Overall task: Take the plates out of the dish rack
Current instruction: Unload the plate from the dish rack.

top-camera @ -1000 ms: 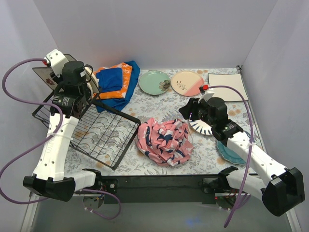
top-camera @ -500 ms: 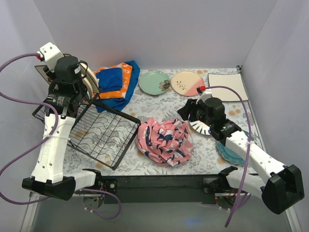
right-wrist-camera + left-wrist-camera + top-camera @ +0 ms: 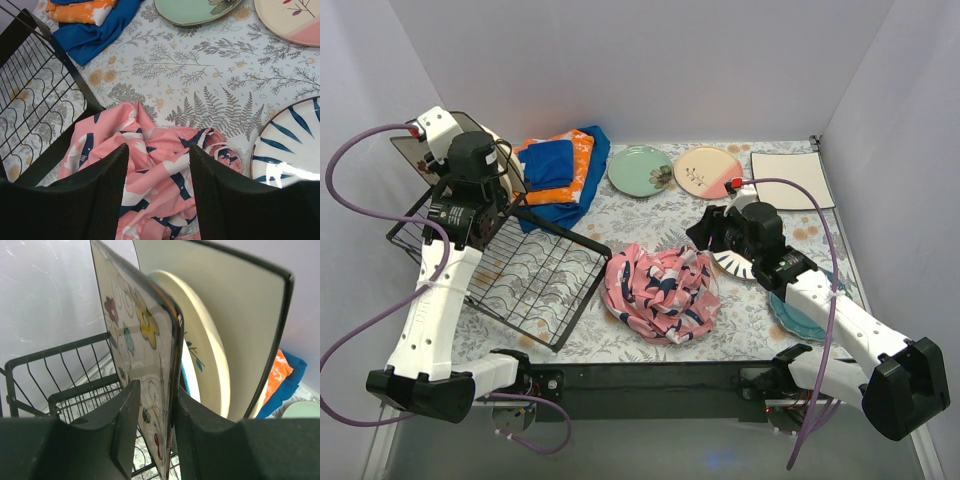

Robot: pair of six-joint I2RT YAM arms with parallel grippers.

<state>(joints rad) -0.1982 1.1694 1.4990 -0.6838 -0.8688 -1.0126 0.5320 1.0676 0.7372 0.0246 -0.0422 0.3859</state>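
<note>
The black wire dish rack (image 3: 535, 275) lies at the left, with plates standing upright at its far-left end. In the left wrist view a square plate with painted flowers (image 3: 135, 325) stands in front of a round cream plate (image 3: 200, 355) and a cream square plate with a dark rim (image 3: 240, 315). My left gripper (image 3: 156, 430) is part open around the flowered plate's edge, one finger on each face. On the table lie a mint plate (image 3: 640, 170), a cream-and-pink plate (image 3: 708, 172), a cream square plate (image 3: 790, 180), a blue-streaked plate (image 3: 735, 262) and a teal plate (image 3: 800, 315). My right gripper (image 3: 159, 150) hangs open and holds nothing.
A crumpled pink patterned cloth (image 3: 660, 290) lies in the middle, right under the right gripper's fingers. Folded blue-orange cloths (image 3: 555, 175) sit behind the rack. Walls close the table at the left, back and right.
The left jaws have narrowed around the flowered plate. The left wrist swung a little left and back, then returned. The right arm edged slightly left.
</note>
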